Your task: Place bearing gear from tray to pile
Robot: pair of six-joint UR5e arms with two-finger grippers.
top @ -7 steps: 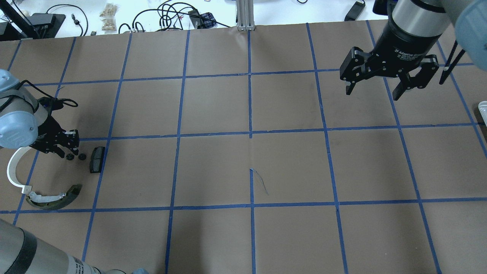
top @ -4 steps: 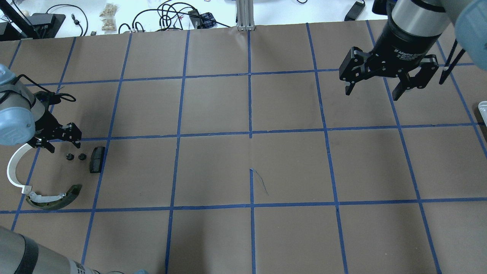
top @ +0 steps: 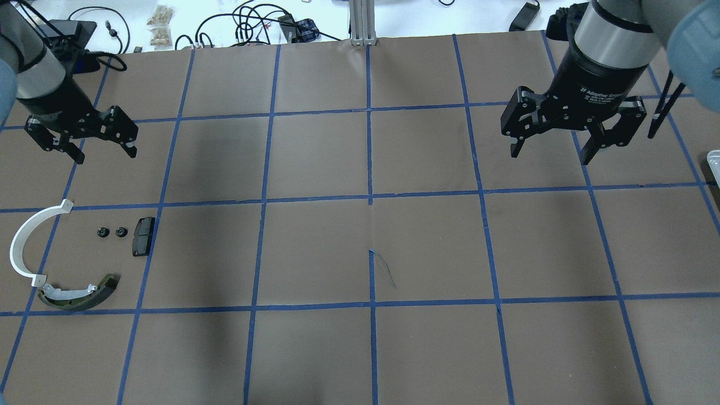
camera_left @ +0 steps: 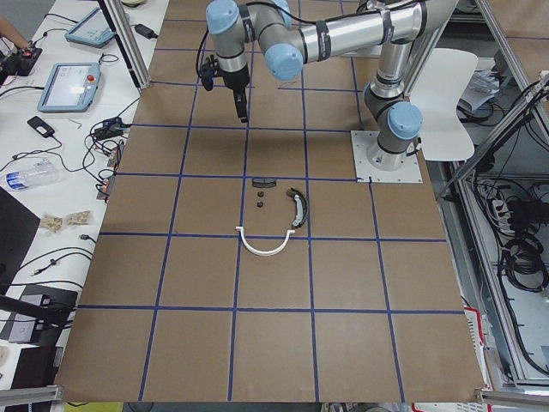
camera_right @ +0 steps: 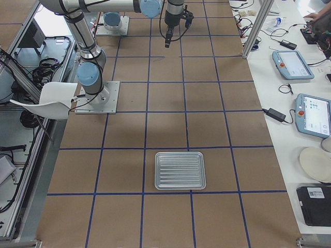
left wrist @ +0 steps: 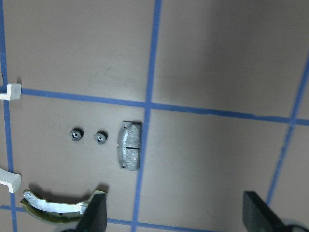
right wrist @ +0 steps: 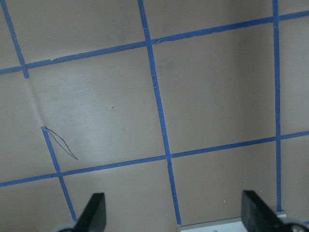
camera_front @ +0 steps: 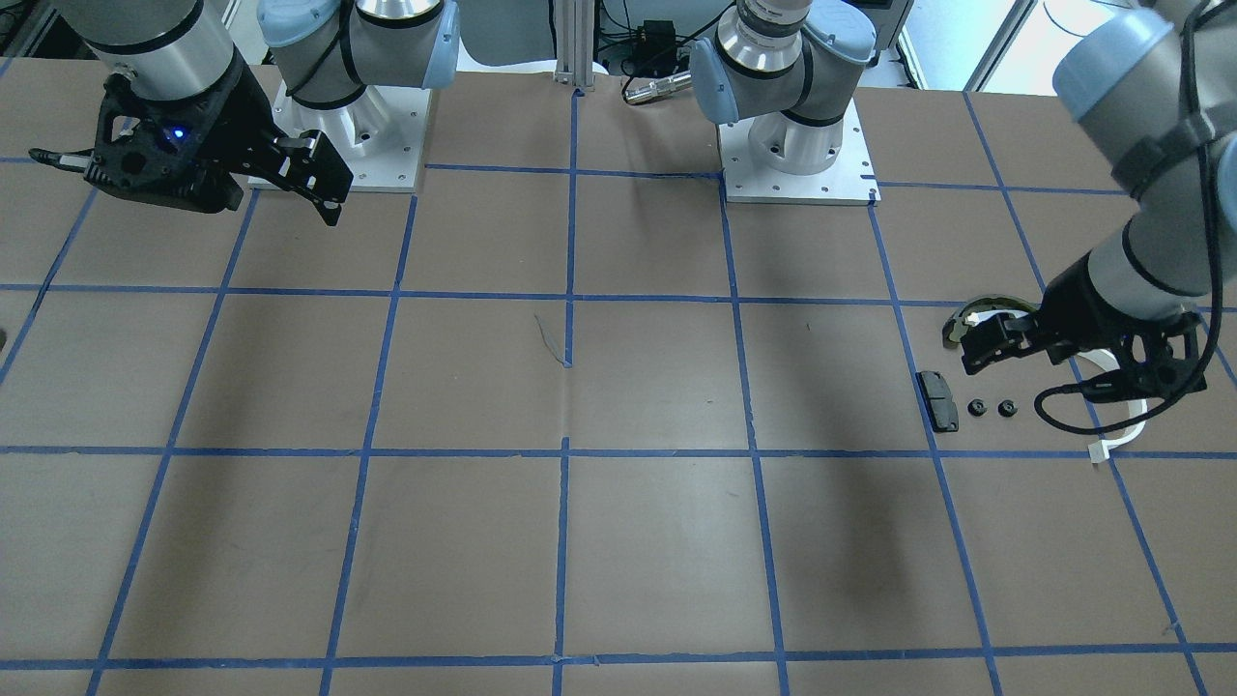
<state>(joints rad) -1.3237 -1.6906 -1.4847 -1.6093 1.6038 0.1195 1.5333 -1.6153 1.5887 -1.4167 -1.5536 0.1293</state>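
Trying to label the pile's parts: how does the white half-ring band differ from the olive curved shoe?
The white half-ring band is plain white; the olive curved shoe is dark olive with a white inner strip. The band is thin and sweeps about half a circle; the shoe is broader and a shallower arc. Both lie loose on the table, ends close together.

2 bearing gears (top: 102, 232) (top: 120, 231) sit side by side between the pad (top: 143, 236) and band (top: 22, 247)
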